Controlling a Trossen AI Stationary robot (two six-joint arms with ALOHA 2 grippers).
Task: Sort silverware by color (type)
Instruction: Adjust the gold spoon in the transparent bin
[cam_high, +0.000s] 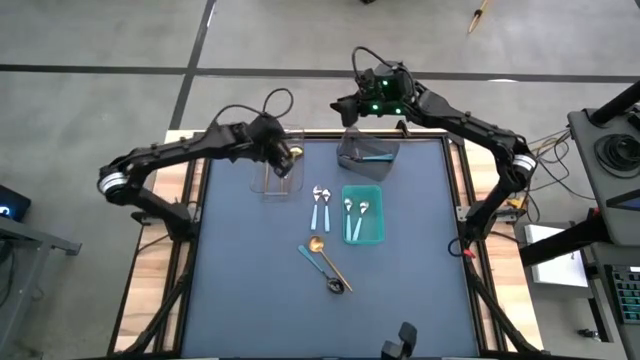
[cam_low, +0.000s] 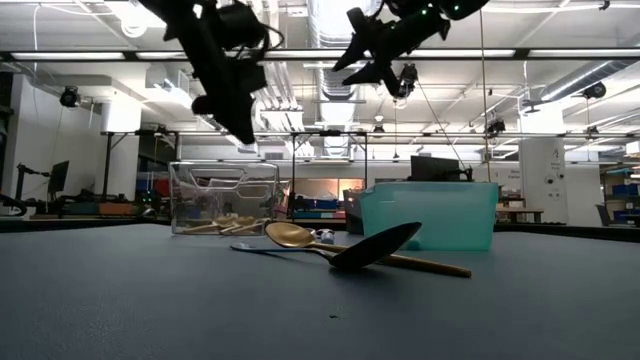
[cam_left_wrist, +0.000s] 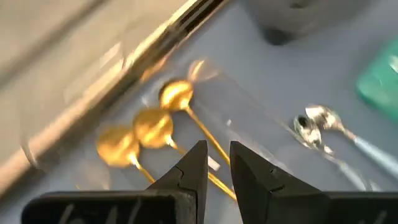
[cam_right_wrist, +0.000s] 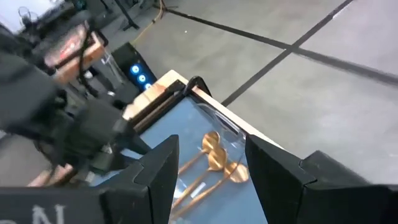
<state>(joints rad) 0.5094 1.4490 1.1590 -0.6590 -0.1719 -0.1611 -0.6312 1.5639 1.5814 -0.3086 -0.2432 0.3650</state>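
Three gold spoons (cam_left_wrist: 152, 127) lie in the clear bin (cam_high: 268, 184) at far left, bowls side by side. Left gripper (cam_high: 284, 156) hangs just above that bin, jaws nearly closed w/ a thin gap, holding nothing. On the mat btwn bins: 2 blue-handled spoons (cam_high: 320, 204). Nearer, mid-table: 1 gold spoon (cam_high: 328, 259) crossed w/ 1 dark teal-handled spoon (cam_high: 323, 271). Teal bin (cam_high: 379, 237) right of centre holds 2 silver-bowl spoons (cam_high: 355, 217). Grey bin (cam_high: 348, 158) far centre has something teal inside; count unclear. Right gripper (cam_high: 345, 107) hovers past the table's far edge by the grey bin, jaws open, empty.
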